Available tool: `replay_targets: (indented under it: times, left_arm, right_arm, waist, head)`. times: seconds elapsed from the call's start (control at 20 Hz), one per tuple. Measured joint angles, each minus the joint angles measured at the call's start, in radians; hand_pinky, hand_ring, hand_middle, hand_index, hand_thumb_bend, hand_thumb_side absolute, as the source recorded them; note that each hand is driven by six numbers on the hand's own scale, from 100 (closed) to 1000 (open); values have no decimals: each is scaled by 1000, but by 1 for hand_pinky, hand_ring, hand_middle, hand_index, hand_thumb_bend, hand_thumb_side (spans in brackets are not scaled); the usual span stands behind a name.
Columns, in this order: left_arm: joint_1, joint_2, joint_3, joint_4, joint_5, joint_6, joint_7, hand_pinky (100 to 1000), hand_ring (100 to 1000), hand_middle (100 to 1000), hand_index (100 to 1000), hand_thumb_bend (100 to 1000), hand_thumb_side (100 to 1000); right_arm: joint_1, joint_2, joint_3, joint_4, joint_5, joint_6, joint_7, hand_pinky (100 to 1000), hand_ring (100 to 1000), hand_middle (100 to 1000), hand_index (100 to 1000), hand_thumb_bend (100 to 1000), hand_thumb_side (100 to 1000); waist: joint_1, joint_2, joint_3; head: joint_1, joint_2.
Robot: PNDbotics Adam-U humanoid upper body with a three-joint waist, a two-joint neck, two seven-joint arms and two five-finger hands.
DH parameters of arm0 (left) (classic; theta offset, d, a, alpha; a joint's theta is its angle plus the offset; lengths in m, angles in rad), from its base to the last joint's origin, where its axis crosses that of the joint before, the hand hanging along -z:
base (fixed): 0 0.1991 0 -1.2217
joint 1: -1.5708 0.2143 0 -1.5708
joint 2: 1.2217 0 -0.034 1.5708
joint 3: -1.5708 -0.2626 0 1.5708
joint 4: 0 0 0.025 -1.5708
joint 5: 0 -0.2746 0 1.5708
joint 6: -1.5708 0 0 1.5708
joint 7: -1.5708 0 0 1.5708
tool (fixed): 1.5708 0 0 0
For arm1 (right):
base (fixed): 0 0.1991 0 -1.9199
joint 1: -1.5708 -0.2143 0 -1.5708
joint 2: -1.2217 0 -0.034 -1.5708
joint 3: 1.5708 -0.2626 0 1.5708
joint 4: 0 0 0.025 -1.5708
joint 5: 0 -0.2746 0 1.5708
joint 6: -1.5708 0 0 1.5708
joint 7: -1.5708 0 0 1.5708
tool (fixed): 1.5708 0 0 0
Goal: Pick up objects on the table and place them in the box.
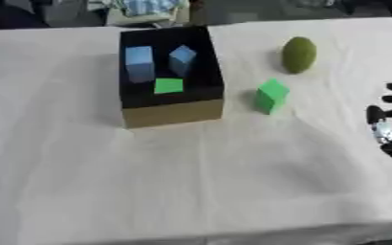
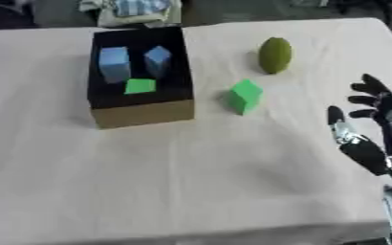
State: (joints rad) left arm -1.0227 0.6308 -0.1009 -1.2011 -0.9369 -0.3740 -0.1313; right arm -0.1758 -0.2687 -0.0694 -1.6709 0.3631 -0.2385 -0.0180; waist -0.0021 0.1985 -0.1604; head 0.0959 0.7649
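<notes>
**Right hand open beside the table's right edge**

Left eye view: the box holds two blue blocks and a green piece. A green cube and an olive-green round object lie to its right.

Right eye view: the right hand hovers with fingers spread, empty, well apart from the cube.

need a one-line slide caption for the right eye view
Open right hand waits beside green cube and olive fruit; box already holds three blocks.

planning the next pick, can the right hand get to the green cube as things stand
Probably yes: the right hand is open, and only bare cloth lies between it and the green cube; the box sits on the cube's far side.
</notes>
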Motion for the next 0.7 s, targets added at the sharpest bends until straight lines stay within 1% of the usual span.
replay_targets:
  times: [0.15, 0.25, 0.45, 0.7]
  left_arm:
    - [-1, -30, -58, -66, 39, 13, -27, 794, 669, 525, 682, 264, 238]
    - [-8, -52, -95, -84, 50, 14, -57, 796, 680, 541, 693, 276, 253]
    - [-20, -89, -154, -85, 60, -7, -119, 799, 693, 569, 715, 286, 274]
    - [-19, -130, -209, -59, 85, -39, -177, 801, 705, 597, 736, 300, 300]
  right_arm:
    - [0, 0, 2, 0, 0, -1, 2, 648, 776, 815, 965, 276, 508]
    - [0, 0, 3, 0, 0, -3, 4, 648, 776, 815, 965, 275, 506]
    - [0, 0, 3, 0, 0, -3, 5, 647, 776, 815, 965, 272, 509]
    - [0, 0, 3, 0, 0, -2, 7, 647, 776, 815, 965, 270, 510]
  waist:
    - [0, 0, -5]
    - [0, 0, -6]
    - [0, 0, -10]
    - [0, 0, -11]
  head:
    - [1, 0]
    - [2, 0]
    - [6, 0]
    - [8, 0]
